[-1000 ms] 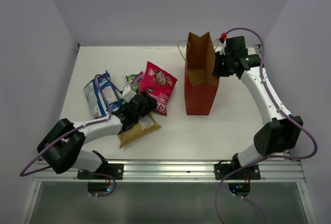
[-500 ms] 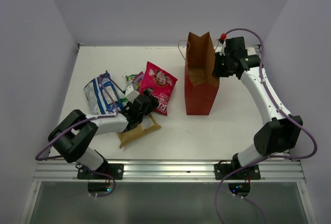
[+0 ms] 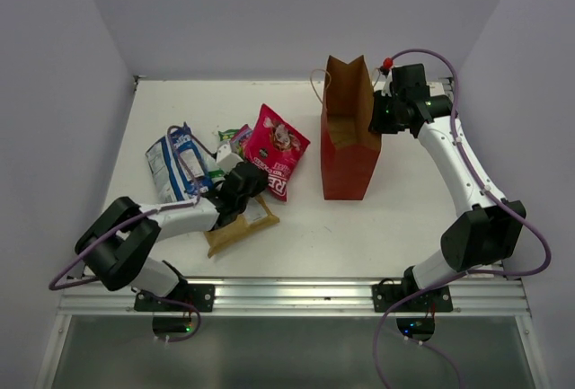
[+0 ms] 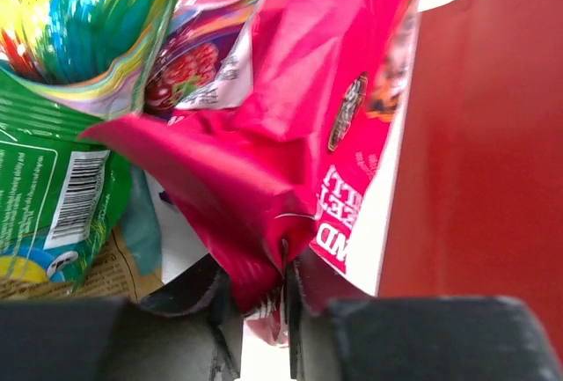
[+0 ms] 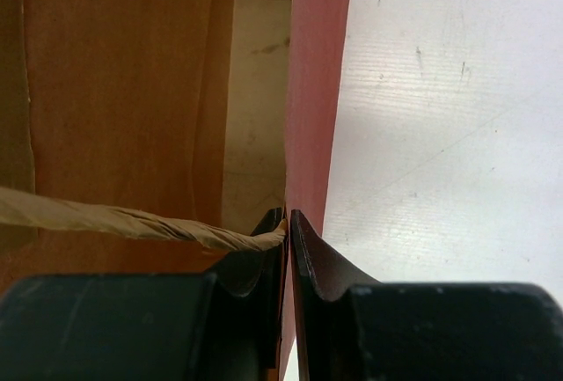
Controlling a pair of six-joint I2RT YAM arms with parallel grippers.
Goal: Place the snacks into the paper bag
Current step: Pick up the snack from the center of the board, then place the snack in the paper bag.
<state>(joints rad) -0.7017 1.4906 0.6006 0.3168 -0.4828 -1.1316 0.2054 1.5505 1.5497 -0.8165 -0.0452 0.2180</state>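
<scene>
Now the left gripper (image 4: 283, 286) has its two fingers nearly closed on the crumpled near corner of the large pink packet (image 3: 277, 148), and the foil is folded between them. On this packet the top view shows white letters that look like "RE". The left wrist view shows more white writing, upside down and cut off, so I cannot read a full word. Beside it lies a green packet (image 4: 42, 189) with a white barcode label, and above it a small purple packet (image 4: 192, 54) with a picture of red berries. The tan-brown packet (image 3: 239, 225) lies under the left arm, and the blue-and-white packet (image 3: 175, 163) is further left on the table (image 3: 395, 227).

The paper bag (image 3: 349, 151) stands upright to the right of the snacks, apart from them, with its mouth open upward. The right gripper (image 5: 288, 224) is clamped on the right wall of the bag at the rim, and its fingers are almost together around the paper. The twine handle (image 5: 114, 218) runs just beside the inner finger. I see no writing on the bag.
</scene>
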